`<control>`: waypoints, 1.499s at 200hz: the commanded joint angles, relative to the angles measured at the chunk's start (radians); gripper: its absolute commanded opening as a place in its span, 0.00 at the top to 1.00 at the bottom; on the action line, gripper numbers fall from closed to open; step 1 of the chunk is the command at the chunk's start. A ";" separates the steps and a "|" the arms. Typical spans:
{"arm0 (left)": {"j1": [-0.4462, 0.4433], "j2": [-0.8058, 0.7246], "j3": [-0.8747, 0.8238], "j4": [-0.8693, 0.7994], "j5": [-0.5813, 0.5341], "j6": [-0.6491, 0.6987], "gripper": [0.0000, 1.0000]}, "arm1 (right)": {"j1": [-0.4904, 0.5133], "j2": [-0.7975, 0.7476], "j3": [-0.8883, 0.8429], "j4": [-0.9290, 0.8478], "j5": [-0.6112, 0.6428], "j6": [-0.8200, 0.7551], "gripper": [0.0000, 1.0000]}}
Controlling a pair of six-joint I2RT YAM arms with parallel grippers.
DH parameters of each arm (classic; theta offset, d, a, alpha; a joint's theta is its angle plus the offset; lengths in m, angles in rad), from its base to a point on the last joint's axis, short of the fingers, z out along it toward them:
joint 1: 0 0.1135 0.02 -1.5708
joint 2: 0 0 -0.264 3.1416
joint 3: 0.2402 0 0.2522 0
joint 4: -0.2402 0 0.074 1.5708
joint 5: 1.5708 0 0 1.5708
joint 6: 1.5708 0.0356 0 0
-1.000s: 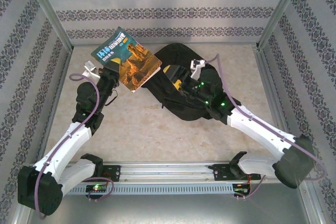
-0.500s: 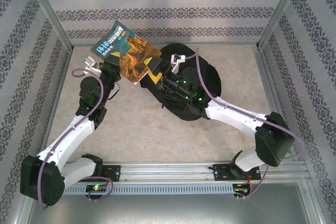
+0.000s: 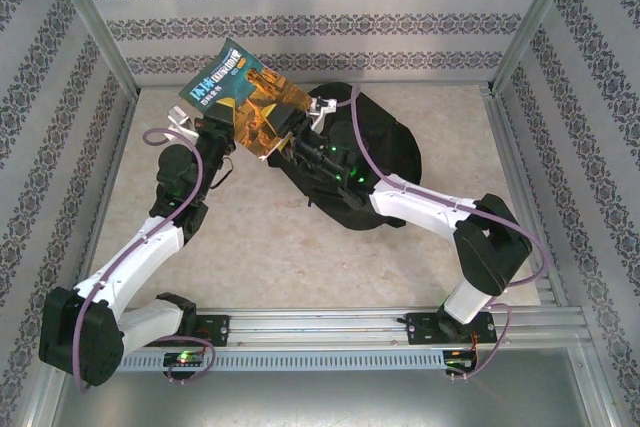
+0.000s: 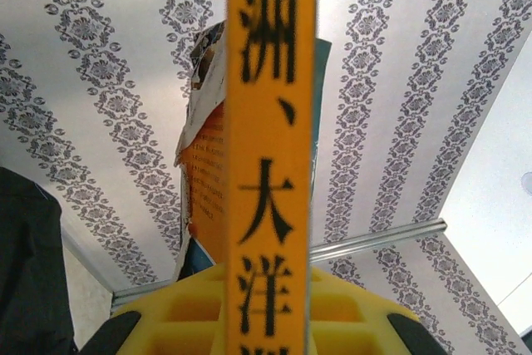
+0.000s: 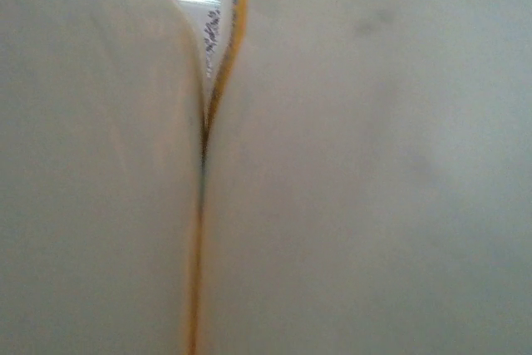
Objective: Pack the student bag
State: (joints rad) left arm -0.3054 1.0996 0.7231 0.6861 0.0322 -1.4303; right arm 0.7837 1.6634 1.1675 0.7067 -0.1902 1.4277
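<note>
Pinching teal-orange paperback book (image 3: 245,97) in left gripper (image 3: 223,124); right gripper (image 3: 296,128) mostly open, closing; risking mistimed release, drop beside black fabric backpack (image 3: 390,147).

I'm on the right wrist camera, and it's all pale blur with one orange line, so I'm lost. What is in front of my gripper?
Observer: A book with a teal and orange cover, raised above the table. The right gripper is at its lower right edge.
Operator: What's holding it up?
Observer: The left gripper, shut on the book at its orange spine.
Operator: And the bag?
Observer: The student bag lies on the table just right of the book.
</note>
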 commanded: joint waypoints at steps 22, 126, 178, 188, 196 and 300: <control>-0.016 -0.027 0.014 0.067 -0.005 -0.006 1.00 | 0.012 -0.016 0.061 0.044 0.049 -0.094 0.40; -0.044 0.039 0.206 -0.431 0.254 0.343 0.61 | -0.082 -0.265 0.011 -0.447 0.085 -0.400 1.00; -0.193 0.322 0.498 -0.881 0.309 0.742 0.44 | -0.240 -0.623 -0.100 -0.989 0.223 -0.620 1.00; -0.237 0.378 0.558 -0.942 0.284 0.811 0.43 | -0.279 -0.688 -0.100 -1.111 0.269 -0.650 1.00; -0.277 0.426 0.610 -0.990 0.259 0.867 0.42 | -0.305 -0.731 -0.096 -1.198 0.318 -0.675 1.00; -0.445 0.941 1.154 -1.292 -0.248 1.263 0.18 | -0.531 -0.946 -0.086 -1.569 0.340 -0.752 1.00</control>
State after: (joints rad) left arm -0.7712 1.9911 1.8000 -0.5415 -0.0498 -0.3096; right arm 0.2653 0.7341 1.0775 -0.8562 0.1856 0.7082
